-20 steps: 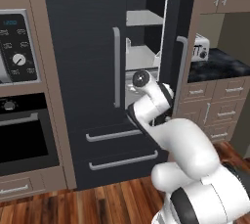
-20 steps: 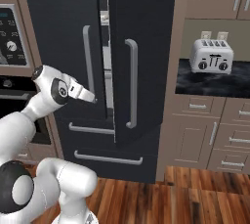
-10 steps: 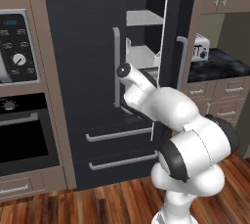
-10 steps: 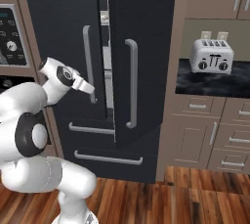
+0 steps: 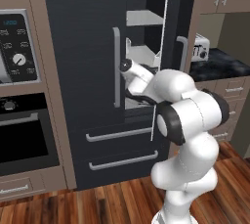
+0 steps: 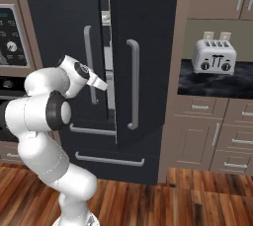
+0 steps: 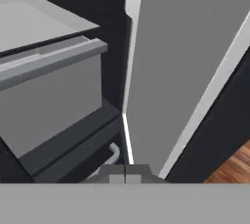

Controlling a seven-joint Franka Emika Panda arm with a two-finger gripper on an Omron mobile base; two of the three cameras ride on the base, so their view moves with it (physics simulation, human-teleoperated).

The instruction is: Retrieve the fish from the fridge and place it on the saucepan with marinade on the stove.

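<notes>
Fridge (image 5: 83, 47): dark, double-door; right door (image 5: 173, 32) swung partly open, left door shut. Two drawers below, both shut.
Shelves (image 5: 144, 18): pale grey, seen through the door gap in the left base view; a lower one sits just above the arm's wrist.
Gripper (image 6: 100, 85): at the gap between the two doors, level with the lower part of the bar handles, pointing into the opening. In the hand view the two tips (image 7: 125, 178) sit close together at the bottom edge, with nothing between them; the gap looks narrow.
Hand view: grey shelf box to the left, pale inner face of the open door (image 7: 190, 71) to the right.
Fish: cannot tell where; none visible on the shelves in view.
Oven (image 5: 19, 96): left of the fridge.
Toaster (image 6: 213, 57): on the dark counter (image 6: 217, 84) right of the fridge.
Floor (image 6: 188, 195): wood.
</notes>
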